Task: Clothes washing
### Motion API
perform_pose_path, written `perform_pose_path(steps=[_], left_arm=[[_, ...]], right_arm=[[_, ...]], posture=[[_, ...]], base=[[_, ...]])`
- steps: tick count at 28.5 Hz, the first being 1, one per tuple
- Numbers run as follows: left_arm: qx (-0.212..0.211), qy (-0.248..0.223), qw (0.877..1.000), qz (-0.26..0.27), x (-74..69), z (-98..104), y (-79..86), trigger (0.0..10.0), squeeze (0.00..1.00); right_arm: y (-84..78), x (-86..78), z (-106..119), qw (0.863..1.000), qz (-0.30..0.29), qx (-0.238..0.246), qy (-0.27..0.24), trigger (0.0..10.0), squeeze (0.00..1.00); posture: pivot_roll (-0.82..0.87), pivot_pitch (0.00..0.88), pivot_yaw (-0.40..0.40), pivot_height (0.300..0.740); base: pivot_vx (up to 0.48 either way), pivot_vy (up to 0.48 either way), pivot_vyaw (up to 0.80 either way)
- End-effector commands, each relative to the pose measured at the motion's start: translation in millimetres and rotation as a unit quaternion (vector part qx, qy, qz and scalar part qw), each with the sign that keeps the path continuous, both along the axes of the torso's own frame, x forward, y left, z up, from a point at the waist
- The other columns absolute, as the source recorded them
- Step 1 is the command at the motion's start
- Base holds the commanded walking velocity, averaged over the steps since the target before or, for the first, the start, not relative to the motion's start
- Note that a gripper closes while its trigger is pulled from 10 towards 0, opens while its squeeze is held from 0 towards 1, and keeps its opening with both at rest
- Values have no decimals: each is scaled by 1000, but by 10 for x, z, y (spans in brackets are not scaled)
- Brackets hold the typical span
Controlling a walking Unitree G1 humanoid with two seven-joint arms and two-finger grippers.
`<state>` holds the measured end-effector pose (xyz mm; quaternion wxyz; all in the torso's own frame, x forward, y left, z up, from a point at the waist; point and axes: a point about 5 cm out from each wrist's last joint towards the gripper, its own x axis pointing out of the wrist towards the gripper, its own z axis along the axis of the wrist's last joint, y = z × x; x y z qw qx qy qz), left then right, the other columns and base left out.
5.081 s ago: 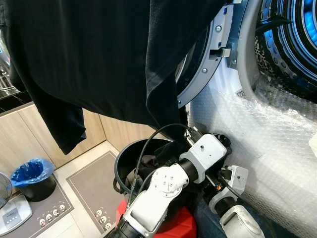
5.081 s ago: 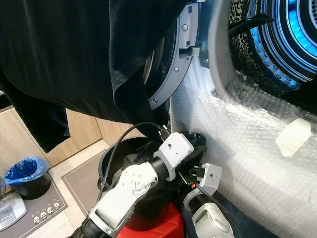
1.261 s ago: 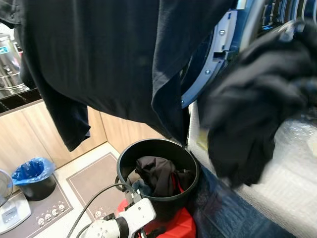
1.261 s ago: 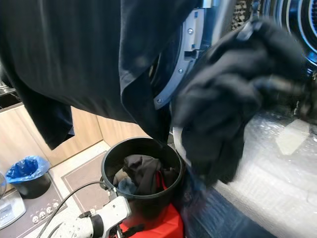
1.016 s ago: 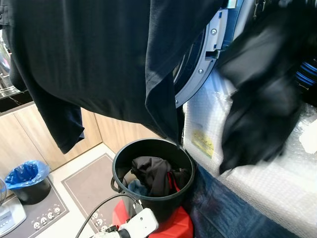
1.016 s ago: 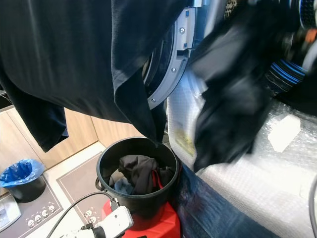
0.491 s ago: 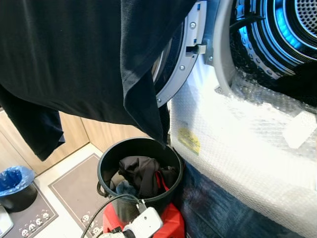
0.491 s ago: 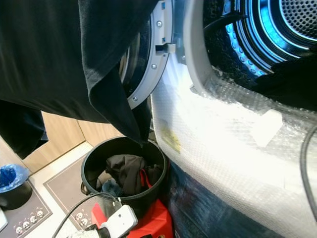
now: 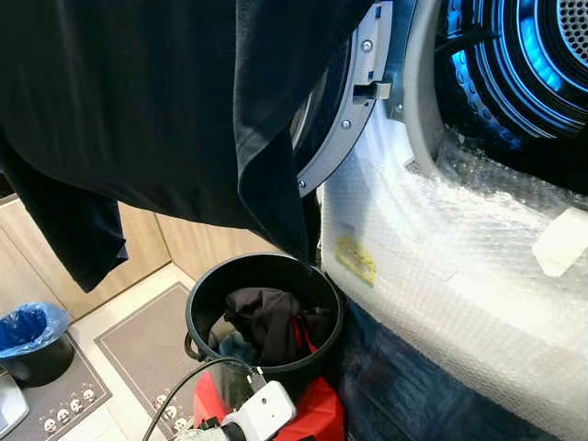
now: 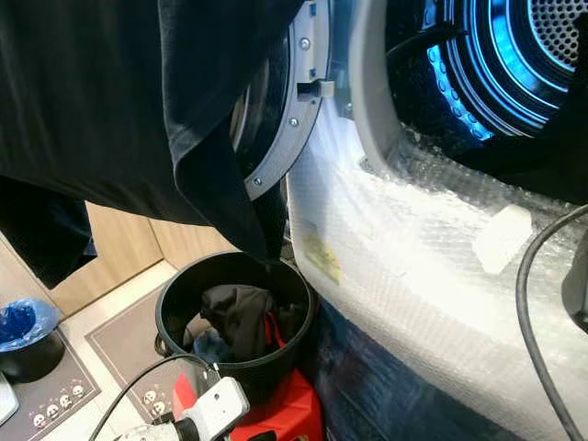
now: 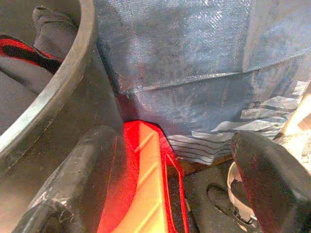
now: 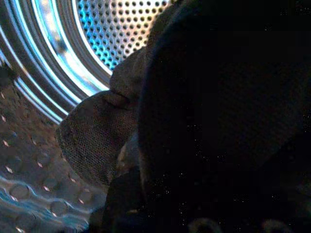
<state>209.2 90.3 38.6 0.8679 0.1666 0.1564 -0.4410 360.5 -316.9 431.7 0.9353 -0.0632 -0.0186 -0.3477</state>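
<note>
at far left, a black garment [image 9: 156,101] hanging long-axis down over the bucket [image 9: 204,292] of clothes [image 9: 268,322], left gripper [image 11: 170,174] fingers apart beside it, drum [image 10: 514,64] at right, right gripper buried in dark cloth [image 12: 218,121], state impossible to tell.

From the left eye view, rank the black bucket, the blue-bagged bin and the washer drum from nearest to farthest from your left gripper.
1. Black bucket: beside the left gripper, which sits low against its wall above the red base.
2. Blue-bagged bin: on the floor, off to the robot's left.
3. Washer drum: high up on the right, lit blue.
</note>
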Motion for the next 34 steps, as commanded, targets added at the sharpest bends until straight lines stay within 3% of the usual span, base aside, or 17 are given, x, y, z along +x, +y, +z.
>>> perform_pose_path(steps=[1,4,12,14,21,27,34], left_arm=[[8,-5,1000,-1,1,29,16,10000,0],[10,-8,1000,-3,8,41,21,10000,0],[15,-10,1000,-6,40,51,55,10000,0],[15,-13,1000,-8,70,66,48,10000,0],[14,-16,1000,-10,104,82,40,10000,0],[15,-21,1000,-14,145,99,39,10000,0],[18,-23,999,-14,160,94,61,10000,0]], right_arm=[[-16,-28,24,1000,-2,-7,7,10000,1000],[-56,-39,-65,999,-4,6,36,10000,1000],[-62,-41,-213,994,36,-27,100,10000,1000],[27,-44,-240,988,86,-50,122,10000,1000],[172,-109,-279,975,150,-80,144,10000,1000],[191,-265,-305,968,181,-88,152,10000,1000],[119,-505,-330,973,175,-56,138,10000,1000]], posture=[[-172,0,-22,740],[-167,0,-20,740],[-173,0,-6,740],[-173,0,-4,740],[-179,0,2,740],[-187,0,10,740],[-194,0,19,740]], base=[[0,0,0],[0,0,0],[0,0,0],[0,0,0],[0,0,0],[0,0,0],[0,0,0]])
